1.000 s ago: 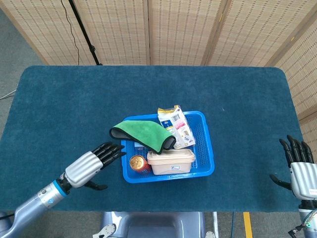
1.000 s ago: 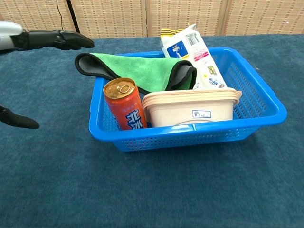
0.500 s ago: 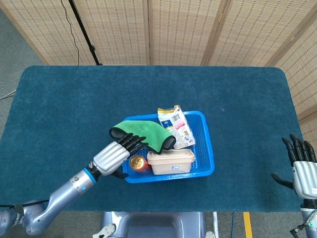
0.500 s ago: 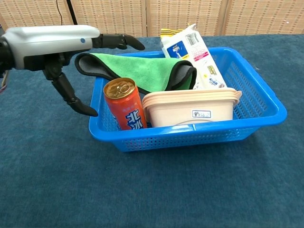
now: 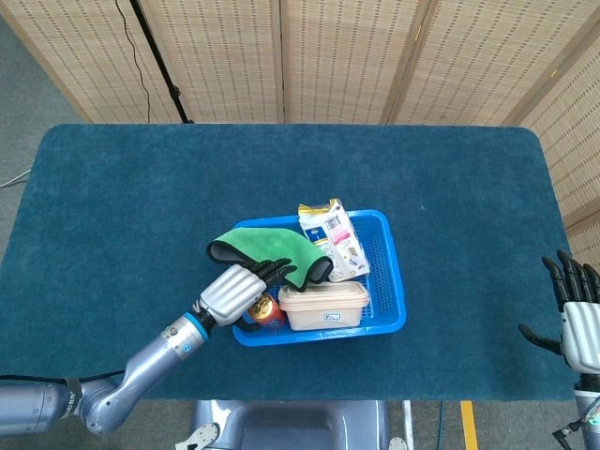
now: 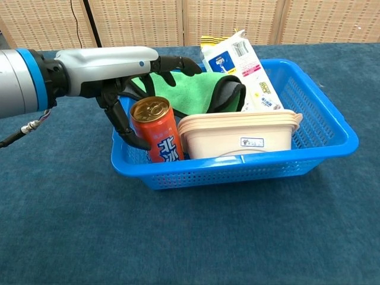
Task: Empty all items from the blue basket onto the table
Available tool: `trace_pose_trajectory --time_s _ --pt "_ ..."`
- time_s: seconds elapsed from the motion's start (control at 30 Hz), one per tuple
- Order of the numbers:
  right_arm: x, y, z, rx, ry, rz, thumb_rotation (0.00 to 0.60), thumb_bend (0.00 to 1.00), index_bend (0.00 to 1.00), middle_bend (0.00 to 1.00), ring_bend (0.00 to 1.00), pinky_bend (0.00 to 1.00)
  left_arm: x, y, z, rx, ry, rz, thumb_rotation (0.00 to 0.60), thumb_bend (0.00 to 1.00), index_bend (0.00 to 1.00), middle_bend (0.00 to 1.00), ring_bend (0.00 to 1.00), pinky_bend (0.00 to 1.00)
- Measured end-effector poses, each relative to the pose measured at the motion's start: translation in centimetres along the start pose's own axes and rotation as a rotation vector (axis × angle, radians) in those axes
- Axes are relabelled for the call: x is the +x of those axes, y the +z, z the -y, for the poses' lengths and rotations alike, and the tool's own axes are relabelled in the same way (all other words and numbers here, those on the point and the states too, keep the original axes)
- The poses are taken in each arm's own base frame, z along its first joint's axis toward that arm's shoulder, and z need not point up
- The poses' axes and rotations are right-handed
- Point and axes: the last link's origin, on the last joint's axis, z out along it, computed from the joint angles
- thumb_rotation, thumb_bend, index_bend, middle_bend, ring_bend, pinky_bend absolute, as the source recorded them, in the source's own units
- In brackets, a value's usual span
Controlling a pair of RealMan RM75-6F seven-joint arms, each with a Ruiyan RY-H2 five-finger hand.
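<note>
One left hand (image 6: 127,74), fingers spread, brackets the can (image 6: 158,130).

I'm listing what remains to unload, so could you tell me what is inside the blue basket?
The blue basket holds an orange can, a beige lidded container, a green cloth and a white packet. Anything beneath the cloth is hidden.

In the basket (image 6: 332,145), the can (image 6: 158,138) stands front left, the lidded container (image 6: 237,135) just right of it, the cloth (image 6: 196,92) behind both, the packet (image 6: 240,62) rear right.
</note>
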Motion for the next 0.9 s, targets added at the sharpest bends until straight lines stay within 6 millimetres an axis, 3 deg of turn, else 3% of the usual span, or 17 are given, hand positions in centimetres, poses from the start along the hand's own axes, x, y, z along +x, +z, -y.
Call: trace_pose_trajectory --time_s 0.13,0.3,0.63,0.73,0.9 --pt "0.0 0.0 0.0 -0.001 0.003 0.001 0.6 0.0 0.0 0.0 0.0 0.0 0.0 0.1 -0.1 0.007 0.005 -0.013 0.6 0.21 0.5 0.39 0.4 0.5" --pt "-0.1 0.0 -0.1 -0.005 0.003 0.01 0.6 0.0 0.0 0.0 0.0 0.0 0.0 0.2 -0.2 0.014 0.007 -0.046 0.6 0.32 0.62 0.49 0.47 0.57" --pt "-0.1 0.0 -0.1 -0.01 -0.001 0.015 0.6 0.0 0.0 0.0 0.0 0.0 0.8 0.0 -0.4 0.004 -0.019 -0.135 0.6 0.36 0.64 0.5 0.49 0.58" --pt "-0.1 0.1 -0.1 -0.012 -0.002 0.018 0.6 0.0 0.0 0.0 0.0 0.0 1.9 -0.3 -0.5 -0.006 -0.037 -0.171 0.6 0.36 0.63 0.5 0.49 0.58" --pt "-0.2 0.0 0.0 -0.015 -0.002 0.024 0.6 0.0 0.0 0.0 0.0 0.0 5.4 -1.6 -0.3 -0.012 -0.071 -0.269 0.6 0.35 0.62 0.5 0.48 0.58"
